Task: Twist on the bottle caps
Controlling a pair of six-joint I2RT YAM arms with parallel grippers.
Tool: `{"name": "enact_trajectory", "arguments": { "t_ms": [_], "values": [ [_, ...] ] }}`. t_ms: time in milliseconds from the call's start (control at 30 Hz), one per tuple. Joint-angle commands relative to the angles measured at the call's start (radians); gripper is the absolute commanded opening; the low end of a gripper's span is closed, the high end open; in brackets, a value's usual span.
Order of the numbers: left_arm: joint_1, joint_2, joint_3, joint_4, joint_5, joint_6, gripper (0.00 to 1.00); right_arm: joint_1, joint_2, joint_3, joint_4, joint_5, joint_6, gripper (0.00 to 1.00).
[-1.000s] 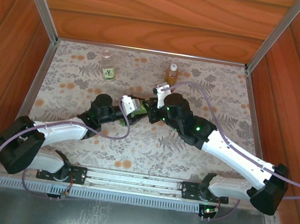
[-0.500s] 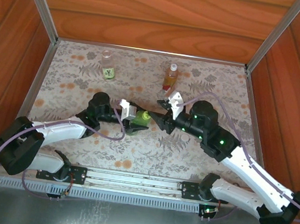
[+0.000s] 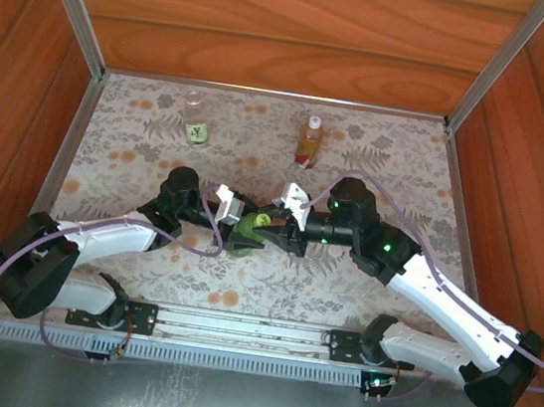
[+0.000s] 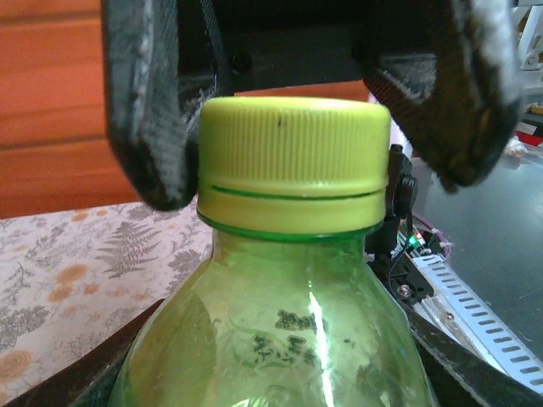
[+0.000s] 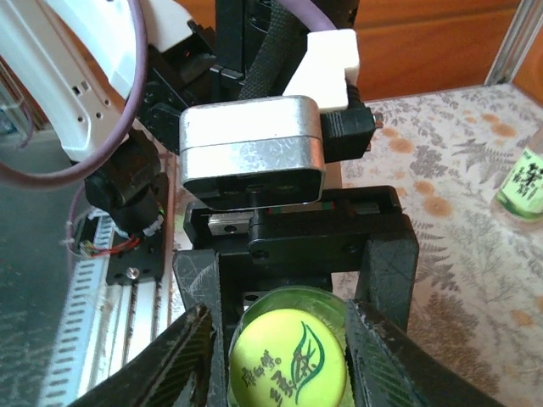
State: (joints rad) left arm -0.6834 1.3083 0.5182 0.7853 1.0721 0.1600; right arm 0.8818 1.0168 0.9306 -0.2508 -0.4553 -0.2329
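1. Green bottle [image 4: 271, 339]: see-through, with a ribbed yellow-green cap [image 4: 293, 161] on its neck and a leaf logo on top.
2. It's mid-table [image 3: 159, 149], left gripper [image 3: 247, 228] clamped round its body.
3. Right gripper [image 3: 277, 226] straddles the cap, can't tell if it's pinching.

Yellow-green cap [image 5: 287, 360] — green leaf emblem and characters, not legible; green bottle [image 4: 271, 339] — embossed marks, unreadable.

From high behind the arms we look down over the whole surface [image 3: 124, 149]. Left wrist sits tight beside the yellow-green cap [image 4: 293, 161], side-on; right wrist faces that same cap end-on.
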Motion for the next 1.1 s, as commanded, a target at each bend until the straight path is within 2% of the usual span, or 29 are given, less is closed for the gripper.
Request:
{"name": "enact_trajectory", "arguments": {
  "t_ms": [0, 100, 233, 300, 433, 667, 733, 867, 967, 1067],
  "values": [
    [-0.003, -0.024, 0.020, 0.019, 0.021, 0.003, 0.62, -0.009, -0.004, 0.017, -0.002, -0.023, -0.011, 0.38],
    [-0.003, -0.017, 0.013, 0.019, -0.009, 0.010, 0.61, -0.009, -0.012, 0.009, 0.016, -0.016, 0.004, 0.29],
    [-0.003, -0.018, 0.009, 0.019, -0.126, 0.037, 0.62, -0.009, -0.013, -0.018, 0.089, 0.046, 0.085, 0.25],
    [-0.006, -0.024, 0.005, 0.019, -0.247, 0.060, 0.62, -0.007, -0.011, -0.032, 0.140, 0.166, 0.196, 0.27],
    [-0.032, -0.027, 0.009, 0.020, -0.470, 0.114, 0.61, 0.005, -0.012, -0.048, 0.150, 0.414, 0.408, 0.21],
    [-0.035, -0.022, 0.002, 0.020, -0.446, 0.132, 0.63, 0.014, -0.023, -0.054, 0.103, 0.462, 0.400, 0.19],
    [-0.037, -0.026, -0.012, 0.020, -0.428, 0.140, 0.71, 0.014, -0.017, -0.043, 0.093, 0.472, 0.382, 0.19],
    [-0.035, -0.050, -0.043, 0.020, -0.415, 0.116, 1.00, 0.013, 0.008, -0.006, 0.024, 0.550, 0.350, 0.18],
    [-0.034, -0.096, -0.087, 0.020, -0.456, 0.069, 1.00, 0.013, 0.035, 0.021, -0.015, 0.635, 0.324, 0.18],
    [-0.031, -0.165, -0.164, 0.020, -0.603, 0.036, 1.00, -0.004, 0.095, 0.071, -0.036, 0.699, 0.286, 0.18]
  ]
}}
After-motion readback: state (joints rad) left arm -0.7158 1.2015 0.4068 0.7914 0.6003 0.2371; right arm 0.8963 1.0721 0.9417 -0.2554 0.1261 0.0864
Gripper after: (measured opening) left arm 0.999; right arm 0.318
